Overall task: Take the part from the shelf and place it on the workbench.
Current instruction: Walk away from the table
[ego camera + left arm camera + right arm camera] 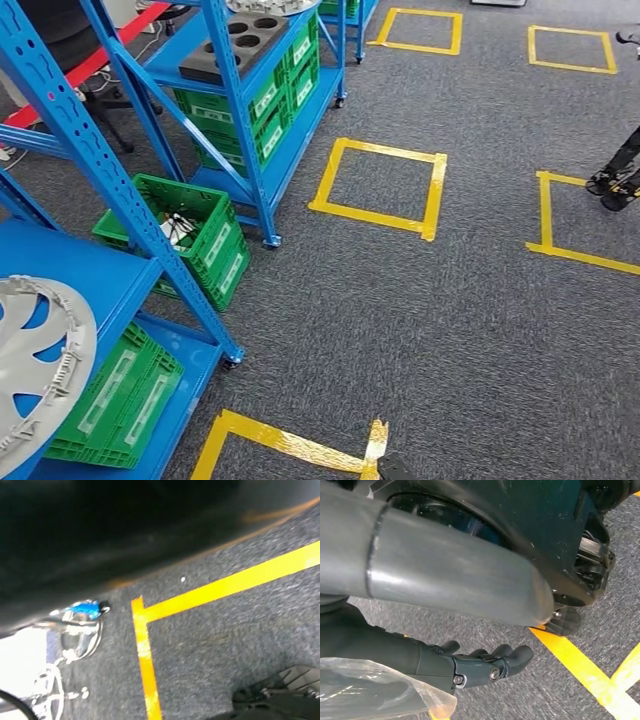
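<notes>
Hubcap (34, 365), silver and spoked, lies on the blue shelf (98, 275) at the near left, above a green crate (121, 400). The right hand (486, 665) hangs over grey carpet (453, 330) with fingers loosely extended, grasping nothing; the left hand's fingers cannot be made out.

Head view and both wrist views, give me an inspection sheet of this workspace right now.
Surface: grey carpet with yellow tape squares.
Job's things: silver wheel cover on the near blue shelf.
Clutter: green crates, dark holed tray.
Hands: right hand hangs over the floor, fingers slightly curled, holding nothing; left hand nothing seen.
Cables: some in the floor crate.
Surroundings: a second blue rack behind.
</notes>
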Available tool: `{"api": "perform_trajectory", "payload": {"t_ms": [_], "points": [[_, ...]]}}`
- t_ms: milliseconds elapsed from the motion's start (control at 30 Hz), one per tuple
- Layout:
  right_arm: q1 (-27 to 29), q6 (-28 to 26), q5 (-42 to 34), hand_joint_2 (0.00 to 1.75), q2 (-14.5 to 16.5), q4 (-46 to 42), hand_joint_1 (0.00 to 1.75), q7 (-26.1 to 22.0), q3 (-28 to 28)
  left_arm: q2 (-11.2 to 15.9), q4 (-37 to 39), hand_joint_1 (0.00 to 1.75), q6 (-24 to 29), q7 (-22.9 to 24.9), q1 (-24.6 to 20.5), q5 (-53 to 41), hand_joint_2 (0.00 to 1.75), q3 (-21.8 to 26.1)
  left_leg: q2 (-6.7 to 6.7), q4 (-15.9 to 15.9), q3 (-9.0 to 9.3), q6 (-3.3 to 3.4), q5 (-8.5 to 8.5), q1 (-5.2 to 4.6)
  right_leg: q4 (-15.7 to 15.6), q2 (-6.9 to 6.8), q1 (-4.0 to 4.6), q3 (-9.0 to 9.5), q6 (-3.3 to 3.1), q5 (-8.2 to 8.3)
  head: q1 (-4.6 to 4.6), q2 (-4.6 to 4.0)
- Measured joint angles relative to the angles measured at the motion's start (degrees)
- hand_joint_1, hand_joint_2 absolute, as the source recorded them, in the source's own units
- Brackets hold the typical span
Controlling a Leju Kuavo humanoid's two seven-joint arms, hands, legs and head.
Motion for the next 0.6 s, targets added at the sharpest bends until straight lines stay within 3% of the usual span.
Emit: {"api": "perform_trajectory", "payload": {"t_ms": [33,100,167,200,267,333,400,433,467,500,533,600], "points": [[0.0,0.0,0.0,0.00,0.0,0.0,0.00,0.0,0.0,0.1,0.0,0.00,-0.1,0.1,0.0,0.0,0.00,0.0,1.63,1.7,-0.82,-0.24,-1.00,-0.10,-0.1,-0.87,-0.02,0.14,-0.35,-0.01,-0.22,-0.01],[0.1,0.0,0.0,0.00,0.1,-0.1,0.00,-0.1,0.0,0.0,0.0,0.00,-0.2,0.2,-0.2,0.0,0.00,0.0,5.14,8.1,-3.94,-0.59,-4.02,-0.19,-0.2,-2.78,0.22,0.35,-0.89,-0.25,-0.63,-0.02],[0.3,0.0,0.0,0.00,0.1,-0.1,0.00,0.0,0.0,0.0,0.0,0.00,-0.2,0.2,-0.3,0.0,0.00,0.0,6.22,13.8,-6.84,-0.67,-5.70,-0.11,-0.1,-4.73,0.47,0.50,-1.24,-0.53,-0.67,-0.02],[0.3,0.0,0.0,0.00,0.1,-0.1,0.00,0.0,0.0,0.0,0.0,0.00,-0.2,0.3,-0.2,0.0,0.00,0.0,6.42,14.1,-7.07,-0.60,-5.17,-0.11,-0.1,-5.53,0.55,0.59,-1.31,-0.66,-0.68,-0.02],[0.3,0.0,0.0,0.00,0.1,-0.1,0.00,-0.1,0.0,0.1,0.0,0.00,-0.2,0.3,0.0,0.0,0.00,0.0,7.34,9.0,-4.48,-0.06,-1.65,-0.29,-0.2,-6.89,0.71,0.98,-1.31,-0.96,-0.70,-0.02],[0.2,0.0,0.0,0.00,0.1,-0.1,0.00,-0.1,0.0,0.2,0.0,0.00,-0.2,0.3,-0.1,-0.1,0.00,0.0,10.12,2.4,-1.10,0.85,0.76,-1.04,-0.1,-8.16,0.96,1.39,-0.97,-1.37,-0.72,-0.02],[0.2,0.0,0.0,0.00,0.1,-0.2,0.00,-0.1,0.0,0.2,0.0,0.00,-0.2,0.3,-0.3,-0.1,0.00,0.0,11.53,-0.1,-0.12,1.55,0.75,-1.70,-0.2,-9.48,1.18,1.64,-0.42,-1.68,-0.66,-0.02],[0.1,0.0,0.0,0.00,0.1,-0.2,0.00,-0.1,0.0,0.2,0.0,0.00,-0.2,0.3,-0.2,-0.1,0.00,0.0,10.91,-0.4,-0.14,1.80,0.76,-1.77,-0.4,-10.20,1.24,1.88,-0.12,-1.79,-0.67,-0.02],[0.0,0.0,0.0,0.00,0.2,-0.2,0.00,-0.2,0.0,0.2,0.0,0.00,-0.2,0.3,-0.1,-0.1,0.00,0.0,10.22,-0.7,0.02,2.04,0.92,-1.60,-0.4,-10.15,1.20,2.06,0.18,-1.99,-0.60,-0.02],[0.0,0.0,0.0,0.00,0.2,-0.3,0.00,-0.2,0.0,0.2,0.0,0.00,-0.2,0.3,0.1,-0.1,0.00,0.0,9.54,-1.1,0.27,2.30,1.08,-1.40,0.0,-9.07,1.10,2.04,0.47,-2.47,-0.55,-0.02],[0.0,0.0,0.0,0.00,0.2,-0.3,0.00,-0.3,0.0,0.2,0.0,0.00,-0.2,0.3,0.2,-0.1,0.00,0.0,8.87,-1.5,0.53,2.56,1.29,-1.14,1.4,-7.46,1.00,1.50,0.74,-3.42,-0.45,-0.02],[0.2,0.0,0.1,0.00,0.2,-0.3,0.00,-0.3,0.0,0.2,0.0,0.00,-0.3,0.3,0.0,-0.1,0.00,0.0,7.48,-1.8,0.71,2.96,1.48,-0.84,7.5,-4.11,0.75,-1.52,1.08,-6.44,-0.19,-0.02]]}}
